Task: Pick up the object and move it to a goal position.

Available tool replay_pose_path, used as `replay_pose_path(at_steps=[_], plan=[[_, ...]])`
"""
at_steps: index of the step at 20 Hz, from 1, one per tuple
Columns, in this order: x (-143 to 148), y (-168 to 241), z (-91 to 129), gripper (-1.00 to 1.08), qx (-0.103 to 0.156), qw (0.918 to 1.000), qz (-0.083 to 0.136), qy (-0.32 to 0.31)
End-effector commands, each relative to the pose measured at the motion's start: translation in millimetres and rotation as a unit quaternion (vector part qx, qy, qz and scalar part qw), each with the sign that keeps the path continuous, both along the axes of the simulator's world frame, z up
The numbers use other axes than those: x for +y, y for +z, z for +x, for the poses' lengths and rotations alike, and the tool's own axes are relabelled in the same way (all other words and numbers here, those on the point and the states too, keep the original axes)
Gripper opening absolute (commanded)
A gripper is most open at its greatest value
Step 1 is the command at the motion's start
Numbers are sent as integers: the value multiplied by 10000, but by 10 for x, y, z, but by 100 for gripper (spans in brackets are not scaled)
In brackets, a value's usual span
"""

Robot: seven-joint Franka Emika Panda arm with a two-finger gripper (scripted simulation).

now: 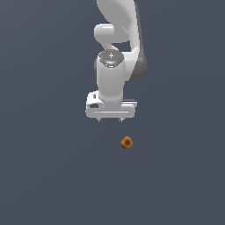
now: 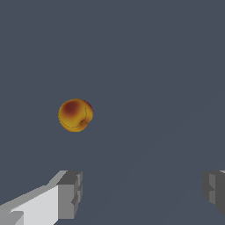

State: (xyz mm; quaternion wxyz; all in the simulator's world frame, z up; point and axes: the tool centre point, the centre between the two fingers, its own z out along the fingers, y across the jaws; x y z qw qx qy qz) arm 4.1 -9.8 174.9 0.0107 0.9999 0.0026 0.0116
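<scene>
1. object [image 1: 126, 142]: small, roundish, orange-red with yellow patches. rests alone on the flat grey surface [image 1: 44, 176], toward the lower middle of the exterior view, slightly to the exterior view's right of the arm's centre line.
2. in the wrist view, object [image 2: 75, 114] appears as a near-sphere with a darker red patch on one side and a yellow band below it. not between the fingertips; apart from both.
3. orientation: no clear long axis; close to spherical. no stem or tip discernible, so no pointing direction can be given. approach angle judged free of constraint from shape.
4. gripper [image 1: 110, 119]: wide open, nothing held. short fingertips [image 2: 70, 195] well apart, gap far broader than the object. hangs above the surface, near the object but not over it.
5. risk, misalignment: descent from the present offset likely places one finger on top of the object, or closes on air. cause: object off-centre relative to the jaw gap.
6. risk, rolling: round body likely to roll away under a glancing finger touch. cause: no flat face, bare surface, nothing nearby to stop it.
7. risk, slip-out: small sphere likely to squeeze out of flat pads if gripped above or below its middle.
8. goal position: no marker visible in either view; cannot tell where it lies.
</scene>
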Motion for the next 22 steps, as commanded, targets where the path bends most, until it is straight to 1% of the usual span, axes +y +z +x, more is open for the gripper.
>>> replay_pose_path(at_steps=[1,12,17,22], plan=[[0,0,0,100,0,10000,0,0],[148,-119,-89,100,167,9991,-28,387],[149,-123,-77,100,158,9993,-23,328],[187,-169,-43,100,153,9998,-8,128]])
